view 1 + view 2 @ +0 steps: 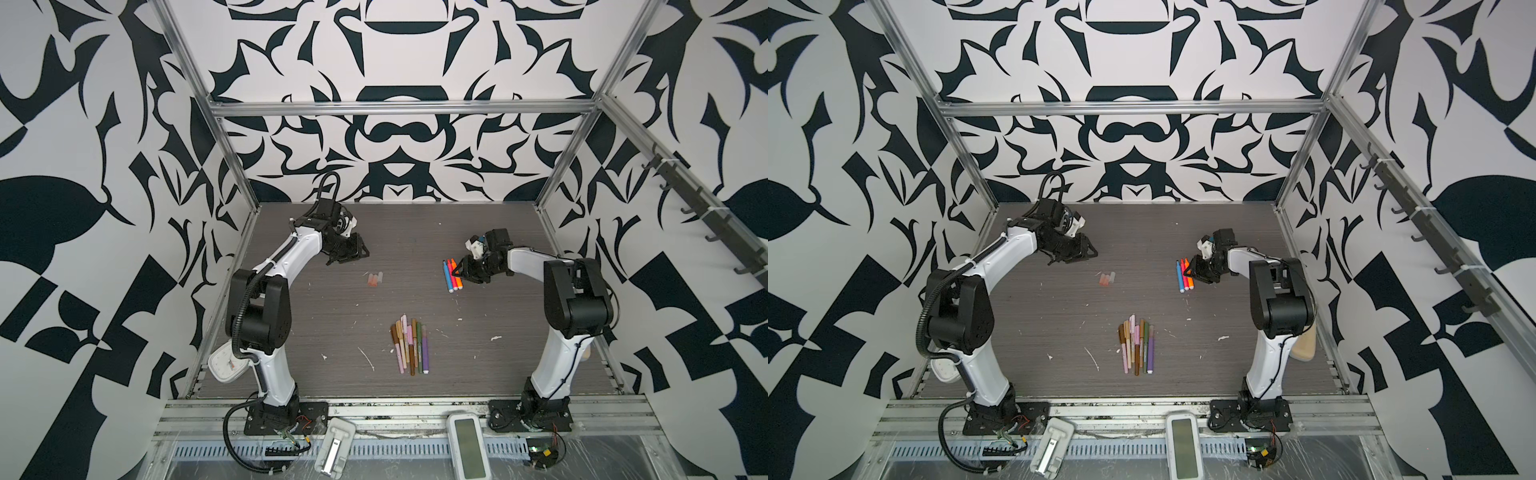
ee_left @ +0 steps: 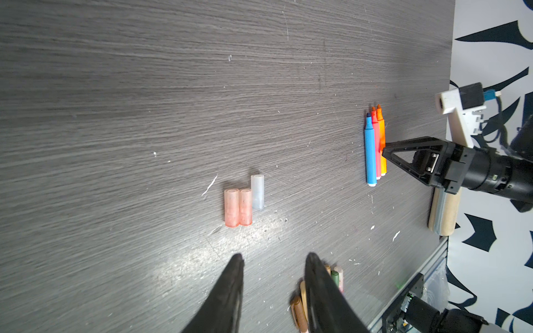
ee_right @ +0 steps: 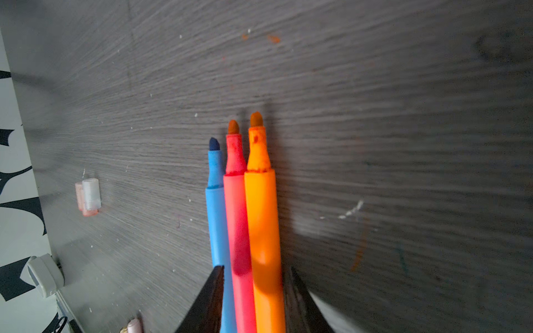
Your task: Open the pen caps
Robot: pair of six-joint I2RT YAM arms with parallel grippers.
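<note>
Capped pens [image 1: 409, 345] were judged light, slippery, best pinched mid-barrel; left fingers [image 2: 230, 288] were spread empty, right fingers [image 3: 207, 302] spread astride uncapped pens [image 3: 259, 216].

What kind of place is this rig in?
Probably a lab robot cell: aluminium frame around the table, patterned wall panels, left arm and right arm mounted at its front edge.
</note>
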